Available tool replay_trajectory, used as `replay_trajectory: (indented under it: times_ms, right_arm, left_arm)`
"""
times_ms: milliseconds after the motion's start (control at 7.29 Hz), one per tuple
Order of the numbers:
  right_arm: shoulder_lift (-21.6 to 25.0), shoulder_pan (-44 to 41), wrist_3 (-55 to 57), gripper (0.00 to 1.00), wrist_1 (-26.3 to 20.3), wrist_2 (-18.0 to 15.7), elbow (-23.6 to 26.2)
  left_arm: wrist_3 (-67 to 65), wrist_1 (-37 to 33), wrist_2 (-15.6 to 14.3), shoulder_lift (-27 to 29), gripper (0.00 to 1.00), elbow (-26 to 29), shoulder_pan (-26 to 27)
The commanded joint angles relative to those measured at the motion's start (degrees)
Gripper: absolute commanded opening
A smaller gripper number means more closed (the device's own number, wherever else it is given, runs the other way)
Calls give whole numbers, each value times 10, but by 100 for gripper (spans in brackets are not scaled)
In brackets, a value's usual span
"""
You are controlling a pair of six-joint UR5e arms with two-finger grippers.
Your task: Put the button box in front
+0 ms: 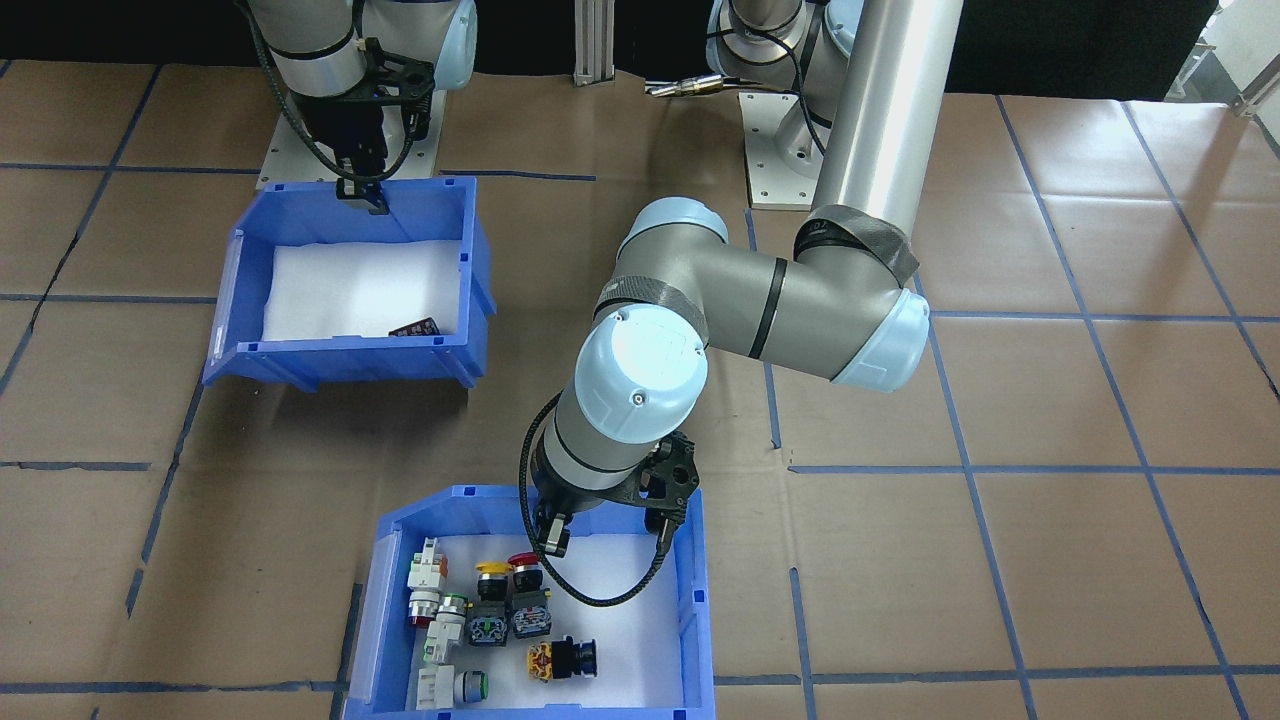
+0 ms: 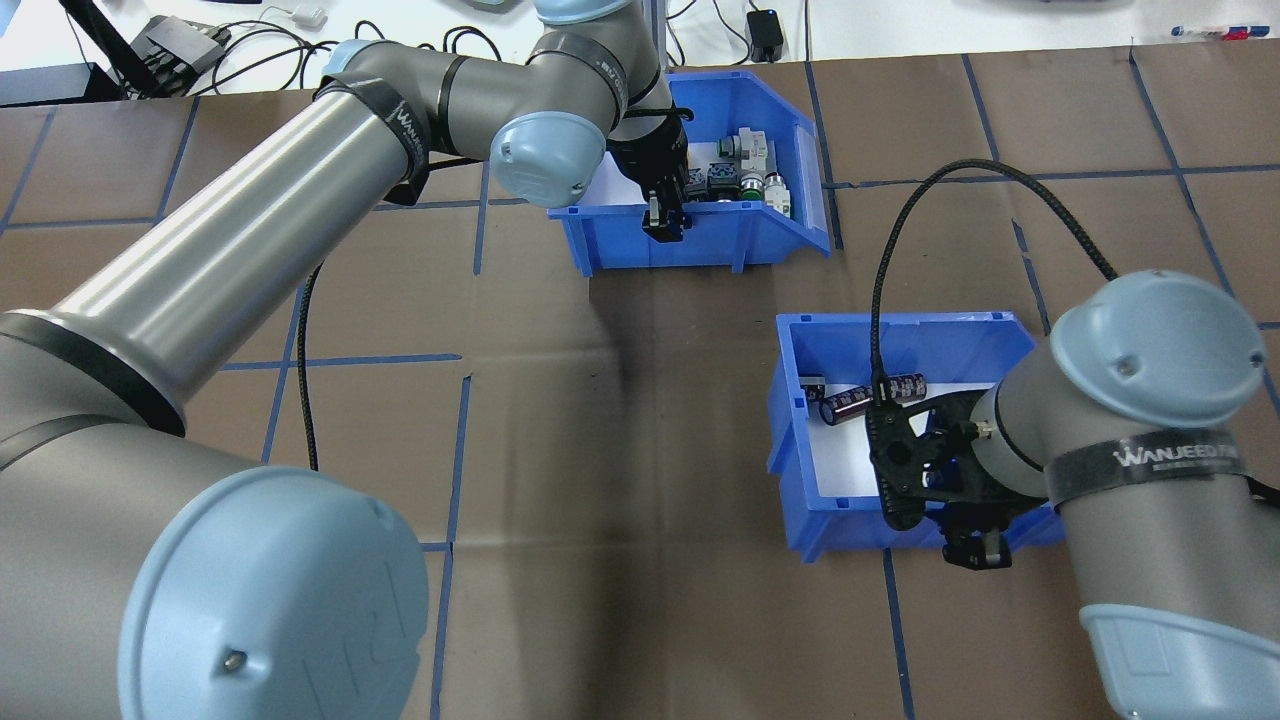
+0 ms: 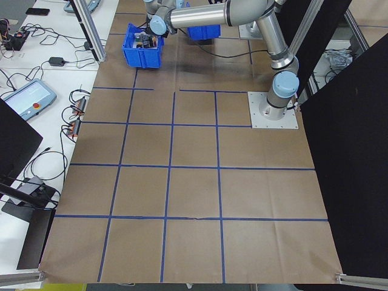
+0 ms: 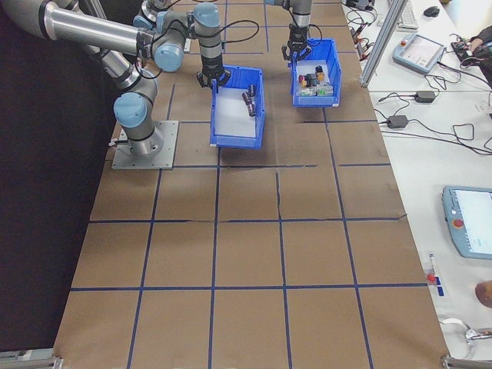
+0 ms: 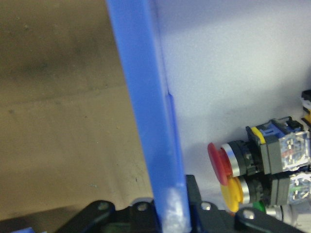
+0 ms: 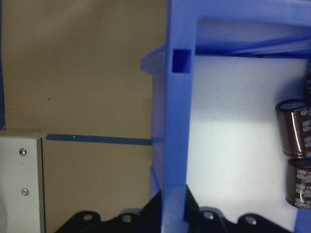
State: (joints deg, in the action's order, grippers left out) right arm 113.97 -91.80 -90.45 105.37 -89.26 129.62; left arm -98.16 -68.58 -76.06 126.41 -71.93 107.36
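The button box (image 2: 700, 215) sits far out on the table (image 2: 620, 450), beyond the second blue bin (image 2: 900, 420). The left gripper (image 2: 662, 222) is clamped on its near wall. The right gripper (image 2: 975, 545) pinches the other bin's rim.

We read "WANJEED" in pale letters on the dark band (image 2: 1168, 462) wrapped around the right arm's wrist section in the overhead view; the letters after it are cut off by the curve of the arm. A similar band (image 2: 405, 122) on the left arm carries lettering too, but it is too slanted and small for us to make out. In the right wrist view, the dark capacitors (image 6: 296, 130) in the second blue bin (image 6: 177, 121) show pale print reading "400" repeated down their sleeves; the characters following it are blurred.
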Motion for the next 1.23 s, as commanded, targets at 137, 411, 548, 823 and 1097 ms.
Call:
replay_trajectory:
  times_ms: [137, 411, 548, 823, 1097]
  right_arm:
    - [-3, -109, 104, 2, 41, -3, 20]
    - [-3, -141, 133, 2, 62, -4, 21]
    - [-6, -159, 143, 2, 75, -4, 21]
    - [-56, -208, 212, 2, 132, -4, 19]
    - [-129, -275, 284, 2, 200, -30, 14]
  left_arm:
    - [-4, -4, -6, -6, 99, -3, -7]
    - [-4, -5, -14, -33, 100, -2, -17]
    - [2, -18, -22, -59, 100, -2, -24]
    - [148, -82, -24, -104, 100, -4, -61]
    - [483, -186, -32, -149, 100, -4, -125]
